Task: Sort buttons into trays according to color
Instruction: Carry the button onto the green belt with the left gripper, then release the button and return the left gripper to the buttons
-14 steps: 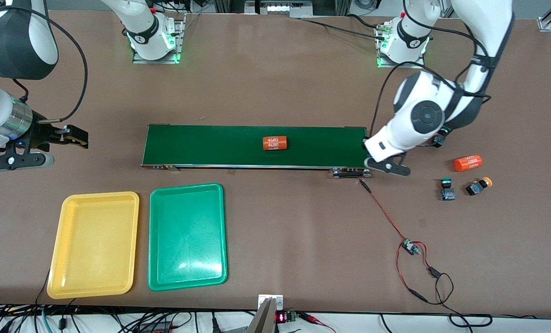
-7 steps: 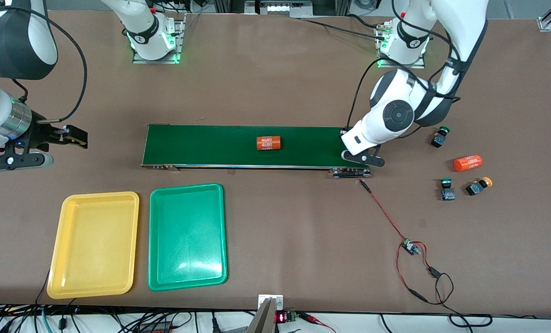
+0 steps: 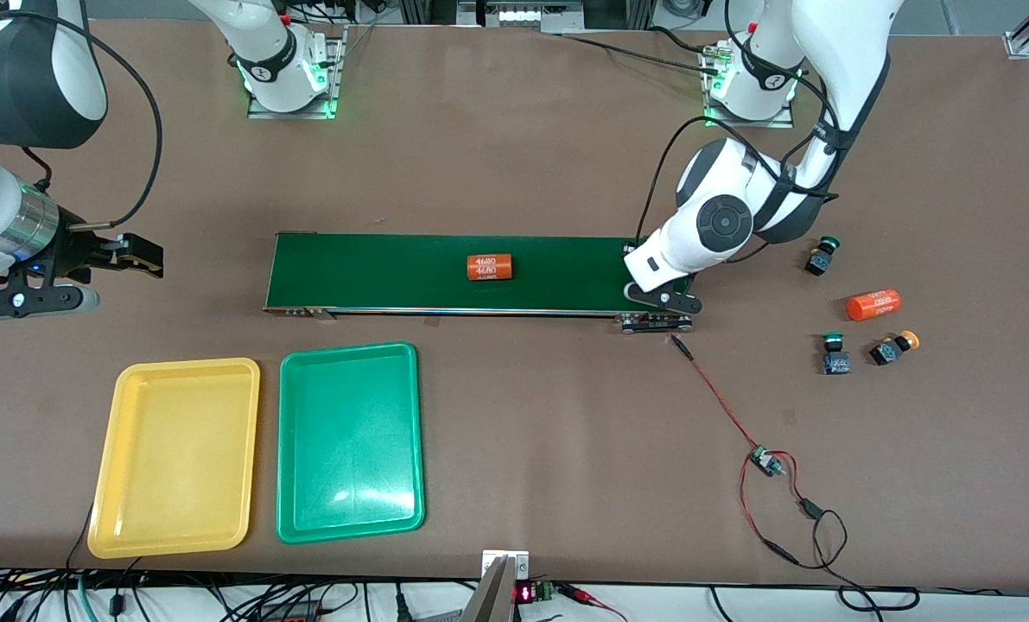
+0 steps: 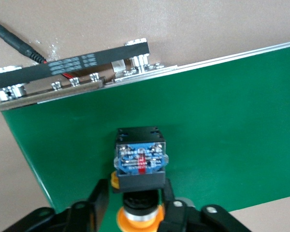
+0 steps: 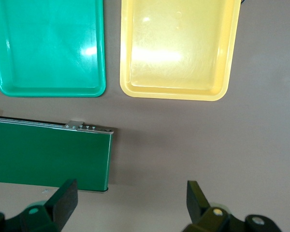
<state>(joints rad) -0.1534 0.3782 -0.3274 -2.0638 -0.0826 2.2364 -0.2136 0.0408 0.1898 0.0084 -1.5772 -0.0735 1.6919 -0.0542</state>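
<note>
Here the right gripper (image 3: 130, 259) waits in the air at the right arm's edge of the table, above bare tabletop, its fingers (image 5: 63, 198) spread wide and holding nothing. Both trays sit near the front edge toward that same end: the yellow tray (image 3: 174, 456) closest to the corner, the green tray (image 3: 350, 441) just beside it, neither holding a button.

Along the table's middle runs the dark-green conveyor belt (image 3: 393, 272) with an orange cylinder (image 3: 489, 267) lying on it. Over the belt's end nearest the left arm, the left gripper (image 3: 663, 298) is opening around a yellow-capped button (image 4: 140, 164), cap toward the wrist.

Toward the left arm's edge lie two green-capped buttons (image 3: 822, 256) (image 3: 835, 354), another yellow-capped button (image 3: 894, 347) and a second orange cylinder (image 3: 873, 304).

The risk appears to be in the release: the button is top-heavy, and if it is let go too high or close to the belt's edge, it could tip, roll off, or catch on the metal end frame (image 4: 72, 84). The cylinder could also be mistaken for a yellow item.
</note>
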